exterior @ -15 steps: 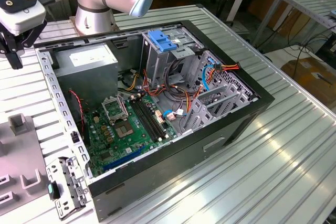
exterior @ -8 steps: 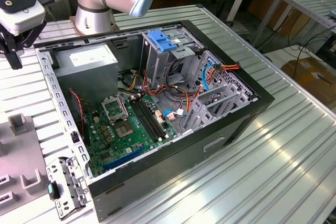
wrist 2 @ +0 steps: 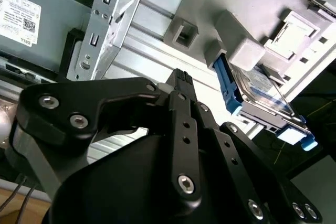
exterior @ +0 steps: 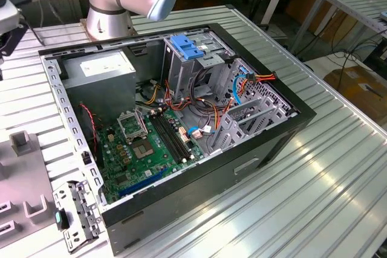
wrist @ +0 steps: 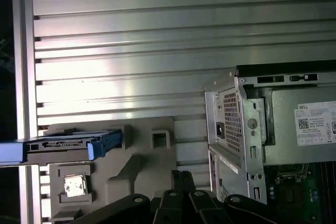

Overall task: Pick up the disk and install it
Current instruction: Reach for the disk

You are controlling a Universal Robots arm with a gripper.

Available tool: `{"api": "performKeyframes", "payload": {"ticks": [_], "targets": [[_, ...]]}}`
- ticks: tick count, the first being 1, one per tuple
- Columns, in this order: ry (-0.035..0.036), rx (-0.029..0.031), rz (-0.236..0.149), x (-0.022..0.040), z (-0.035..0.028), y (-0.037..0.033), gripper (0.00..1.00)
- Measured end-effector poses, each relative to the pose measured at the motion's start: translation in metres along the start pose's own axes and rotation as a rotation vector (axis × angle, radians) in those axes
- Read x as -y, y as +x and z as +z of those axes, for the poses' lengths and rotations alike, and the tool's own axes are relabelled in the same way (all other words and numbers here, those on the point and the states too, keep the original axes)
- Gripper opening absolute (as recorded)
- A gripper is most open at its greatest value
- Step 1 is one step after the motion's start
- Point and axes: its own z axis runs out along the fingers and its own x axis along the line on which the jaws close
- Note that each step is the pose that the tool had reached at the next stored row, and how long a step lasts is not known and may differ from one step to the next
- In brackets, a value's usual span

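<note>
The disk (wrist 2: 261, 94) rests in a grey fixture (wrist 2: 239, 35) on the ribbed metal table, beside the open computer case. It is silver-grey with a blue rail (wrist 2: 227, 85) along its edge. In the first wrist view the disk (wrist: 63, 144) shows edge-on, with its blue rail (wrist: 107, 142) toward the case. My gripper (wrist 2: 181, 77) hangs above the table between the case and the fixture, a short way from the disk. Its black fingers are shut together with nothing between them, and its tip (wrist: 181, 176) is over the bare table beside the fixture.
The open computer case (exterior: 254, 149) lies on the table with a green motherboard (exterior: 151, 143), a grey power-supply box (exterior: 100, 67) and a metal drive cage with a blue handle (exterior: 187, 46). Loose cables (exterior: 205, 113) run across its inside. A metal bracket (exterior: 75, 212) lies by the near corner.
</note>
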Motion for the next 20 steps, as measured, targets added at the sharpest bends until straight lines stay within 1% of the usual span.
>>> {"api": "performKeyframes", "payload": {"ticks": [1, 2, 4, 5, 20], "targets": [[0.0003, -0.0008, 0.000, -0.0029, 0.0009, 0.0058, 0.11], [-0.0005, -0.0009, 0.000, -0.0044, 0.0014, 0.0129, 0.11], [-0.0009, -0.0011, 0.000, -0.0056, 0.0021, 0.0303, 0.11], [-0.0008, -0.0018, 0.000, -0.0055, 0.0022, 0.0360, 0.11], [-0.0008, -0.0017, 0.000, -0.0051, 0.0021, 0.0406, 0.11]]}}
